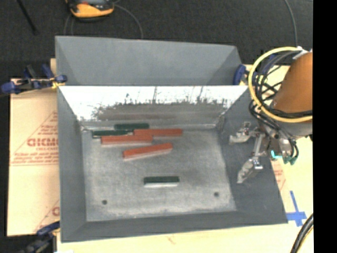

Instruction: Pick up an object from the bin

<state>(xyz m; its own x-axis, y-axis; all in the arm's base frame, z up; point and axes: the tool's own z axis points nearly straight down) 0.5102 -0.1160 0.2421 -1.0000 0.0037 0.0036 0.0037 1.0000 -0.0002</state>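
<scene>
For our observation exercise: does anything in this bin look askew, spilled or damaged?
Nothing looks spilled or damaged. One reddish bar lies slightly tilted, below a straighter cluster of bars; a dark green bar lies alone nearer the front. The tool hangs open over the bin's right wall.

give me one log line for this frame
gripper: open, empty | over grey metal bin right wall | nearest: lone dark green flat bar | rest: red-brown and green bars near back
</scene>
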